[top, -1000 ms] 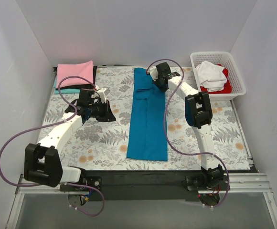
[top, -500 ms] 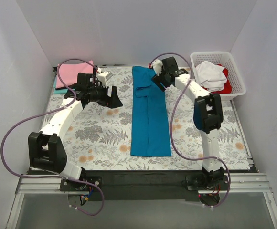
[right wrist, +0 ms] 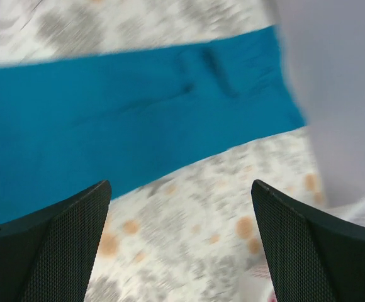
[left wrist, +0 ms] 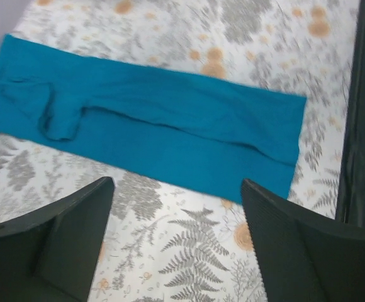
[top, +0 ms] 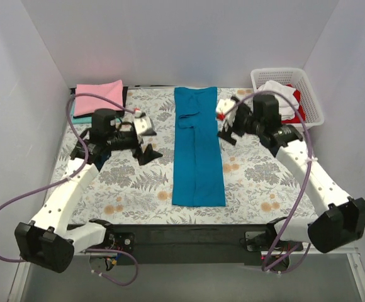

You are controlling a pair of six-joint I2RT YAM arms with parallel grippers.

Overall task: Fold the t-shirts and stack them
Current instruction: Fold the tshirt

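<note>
Your long folded teal-blue cloth t-shirt (top: 198, 148) lies down the middle of the floral-clothed worktop (top: 264, 182). At the far left corner sits the folded pink cloth t-shirt (top: 99, 97); at the far right, the white plastic lattice basket (top: 294, 126).

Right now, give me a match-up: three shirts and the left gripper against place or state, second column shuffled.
Things
1. teal shirt
2. pink shirt
3. white shirt
4. left gripper

Place or state
A. in the basket
B. open, holding nothing
C. long flat strip, centre
D. far-left corner

Pairs: 1-C, 2-D, 3-A, 4-B
</note>
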